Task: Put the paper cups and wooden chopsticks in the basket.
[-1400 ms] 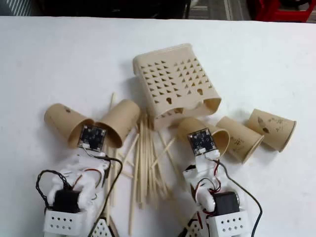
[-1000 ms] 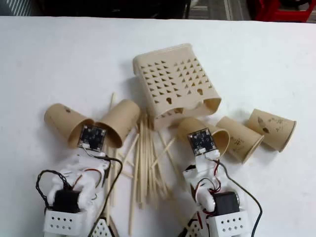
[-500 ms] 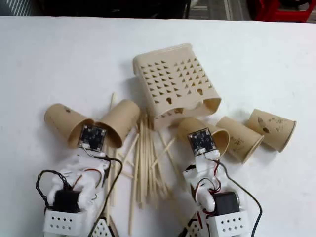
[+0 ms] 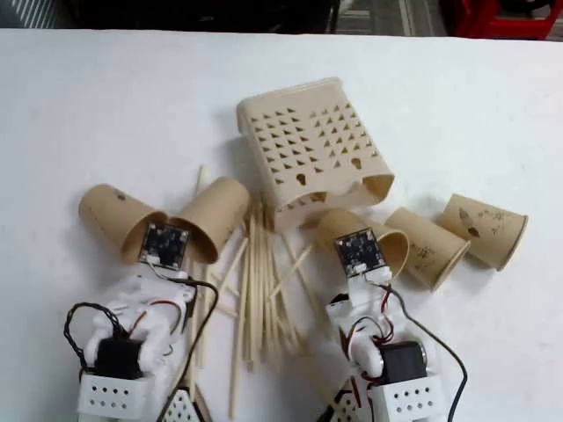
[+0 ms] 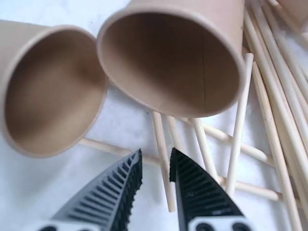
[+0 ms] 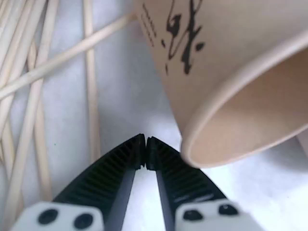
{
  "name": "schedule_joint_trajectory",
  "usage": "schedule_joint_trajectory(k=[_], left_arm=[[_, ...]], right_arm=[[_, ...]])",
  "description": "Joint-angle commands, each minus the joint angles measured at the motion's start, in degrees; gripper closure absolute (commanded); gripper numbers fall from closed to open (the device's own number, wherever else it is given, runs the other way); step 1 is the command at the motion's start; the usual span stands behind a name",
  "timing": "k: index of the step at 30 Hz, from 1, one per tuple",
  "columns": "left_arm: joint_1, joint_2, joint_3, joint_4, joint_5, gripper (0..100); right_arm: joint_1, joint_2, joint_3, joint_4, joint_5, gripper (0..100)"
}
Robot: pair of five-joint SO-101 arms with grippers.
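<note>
Currently no grasp is made; every cup and stick I can see lies outside the basket (image 4: 308,145).

High view: the basket lies on its side on the table (image 4: 106,97), mouth turned toward the arms. Left of that mouth lie the outer left cup (image 4: 106,211) and inner left cup (image 4: 215,211), both tipped over. The printed cup (image 4: 327,224) lies just at the basket's mouth. The middle right cup (image 4: 431,248) and far right cup (image 4: 486,230) lie right of the mouth. The chopsticks (image 4: 259,281) are strewn from the basket's mouth back toward the arms.

Left wrist view: the left gripper (image 5: 155,159) has its jaws a narrow slit apart, nothing between them. It hangs over loose chopsticks and faces the open mouths of the outer left cup (image 5: 48,91) and inner left cup (image 5: 178,57).

Right wrist view: the right gripper (image 6: 145,142) is closed tip to tip and empty. The printed cup (image 6: 226,62) has its rim just beside the jaws, with chopsticks on the other side.

Judgement: step in hand is the approach to a first pick. Next, the right jaws must spread and straddle the printed cup's rim wall, one finger inside, then carry it to the basket's mouth. Since the basket lies tipped, a cup may roll back out.
</note>
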Motion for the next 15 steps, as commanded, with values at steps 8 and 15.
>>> schedule_joint_trajectory(k=[8, 15], left_arm=[[0.84, -0.40, -0.26, 0.35, 0.44, 89], [0.84, -0.40, -0.26, 4.04, 0.53, 88]], right_arm=[[0.04, -0.84, 0.53, 0.22, 0.44, 98.0], [-0.04, -0.84, 0.53, 0.22, 0.35, 98.0]])
